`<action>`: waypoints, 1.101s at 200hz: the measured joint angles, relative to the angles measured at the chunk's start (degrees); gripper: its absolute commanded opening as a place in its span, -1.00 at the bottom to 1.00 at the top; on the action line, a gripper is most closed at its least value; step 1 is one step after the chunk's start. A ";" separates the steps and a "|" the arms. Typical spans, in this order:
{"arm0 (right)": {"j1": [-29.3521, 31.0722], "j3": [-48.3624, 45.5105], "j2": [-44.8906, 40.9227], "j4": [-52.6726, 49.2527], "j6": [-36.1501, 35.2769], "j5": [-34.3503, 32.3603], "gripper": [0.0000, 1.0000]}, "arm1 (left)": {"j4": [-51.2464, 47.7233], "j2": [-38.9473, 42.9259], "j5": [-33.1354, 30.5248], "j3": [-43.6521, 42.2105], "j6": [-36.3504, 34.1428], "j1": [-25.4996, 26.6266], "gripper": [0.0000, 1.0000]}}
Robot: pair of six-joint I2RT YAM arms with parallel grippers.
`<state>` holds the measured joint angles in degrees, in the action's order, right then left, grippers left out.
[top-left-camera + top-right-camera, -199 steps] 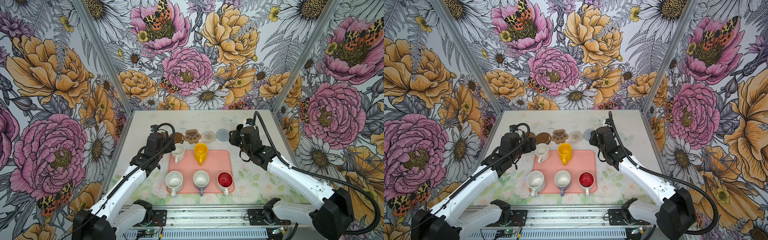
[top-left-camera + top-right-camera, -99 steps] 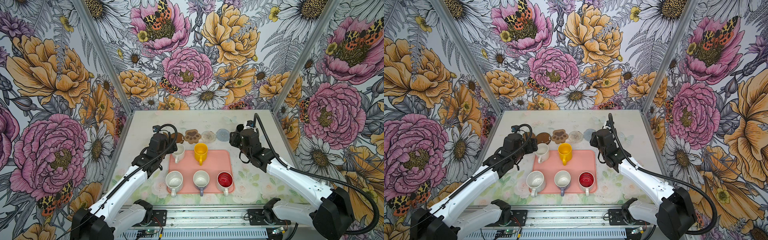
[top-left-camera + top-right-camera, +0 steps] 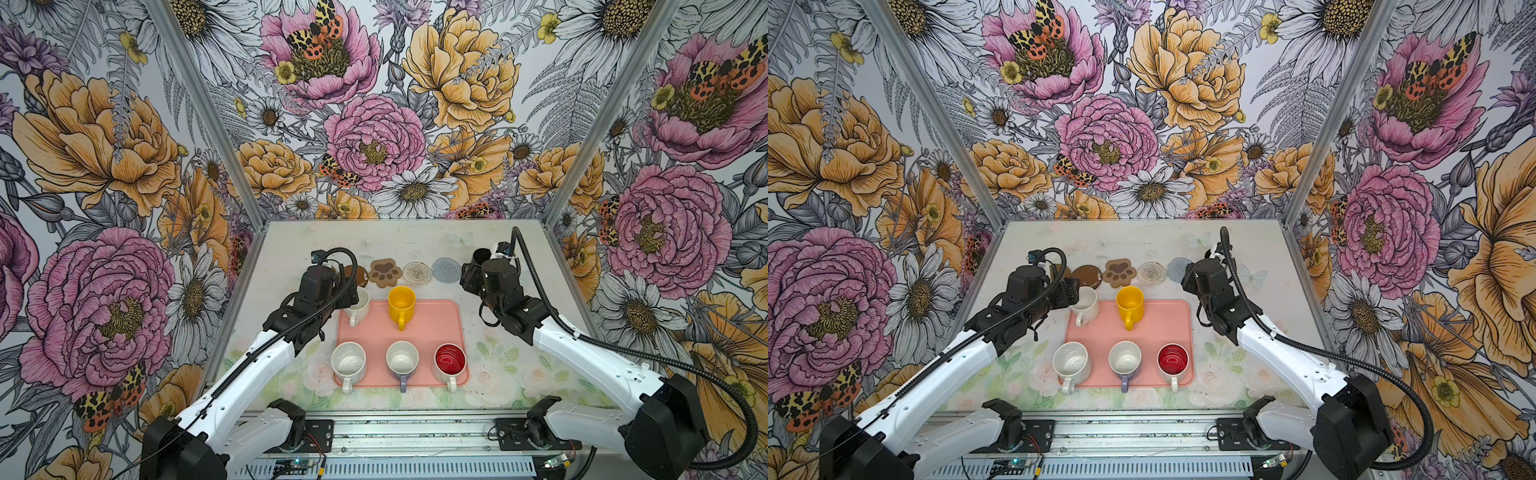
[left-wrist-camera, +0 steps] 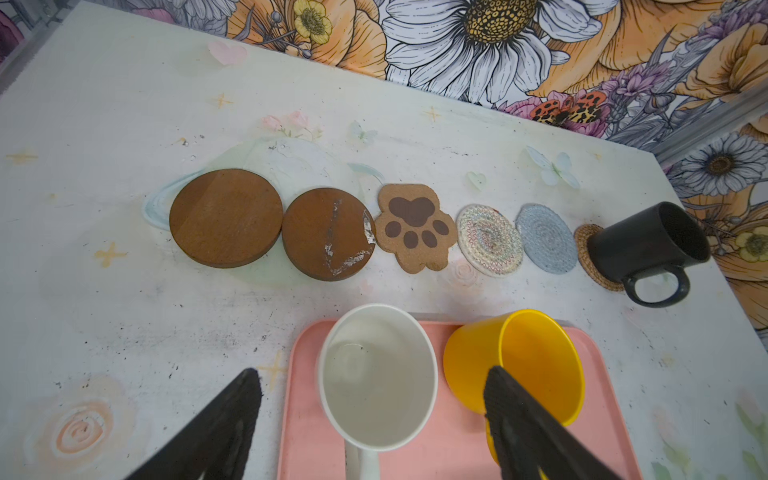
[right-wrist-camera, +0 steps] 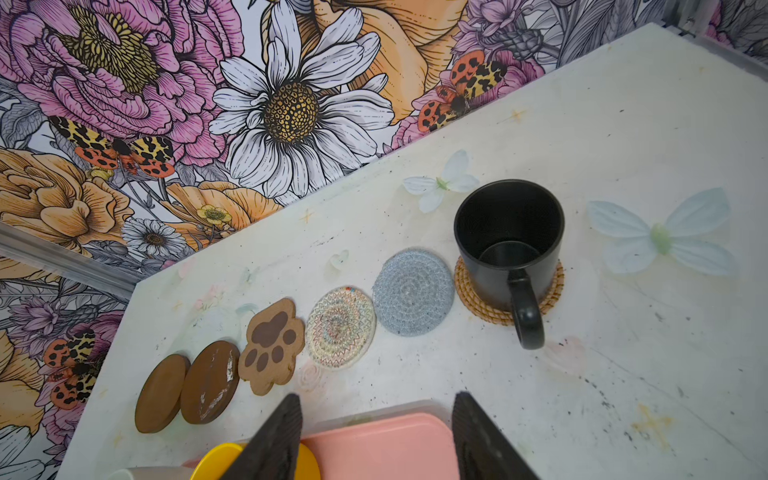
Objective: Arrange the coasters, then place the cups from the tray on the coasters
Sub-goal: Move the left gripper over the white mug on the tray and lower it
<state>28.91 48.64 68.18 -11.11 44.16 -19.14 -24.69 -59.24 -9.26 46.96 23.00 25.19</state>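
Left claw (image 4: 372, 374) is spread wide open and empty, still above and short of the white mug (image 4: 378, 357), and that mug's on the pink tray (image 4: 307, 436) with the yellow mug (image 4: 536, 353) beside it. Right claw (image 5: 377, 397) is open and empty too, tray corner showing between its fingers. Out ahead of it the black mug (image 5: 509, 232) stands on the rattan coaster (image 5: 467, 291), blue woven coaster (image 5: 413, 291) just beside it, bare.

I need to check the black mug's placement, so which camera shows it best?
The right wrist view: the black mug stands whole and upright on the rattan coaster. The left wrist view shows it farther off, smaller. In a top view only its rim peeks past the right arm.
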 measured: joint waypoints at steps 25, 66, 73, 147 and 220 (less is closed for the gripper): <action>-0.76 -0.55 0.04 0.17 0.02 -0.20 0.23 | -1.40 0.00 3.87 0.46 -1.05 0.81 0.69; -1.92 -0.70 0.15 0.33 0.44 -0.15 0.28 | -6.54 0.72 6.19 1.51 -1.90 2.73 0.67; -2.01 -0.76 0.20 0.37 0.44 -0.13 0.28 | -7.37 1.03 6.19 1.66 -1.75 3.04 0.67; -3.23 -1.25 2.47 1.79 1.51 2.12 0.28 | -14.75 1.64 6.16 1.79 0.74 5.25 0.65; -3.87 -1.31 3.30 3.34 2.36 5.14 0.27 | -15.89 -4.28 6.14 1.79 1.16 5.44 0.66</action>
<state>25.04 47.33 71.48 -7.77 46.52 -14.00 -40.58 -63.53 -3.11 48.75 24.16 30.63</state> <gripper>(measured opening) 0.635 0.829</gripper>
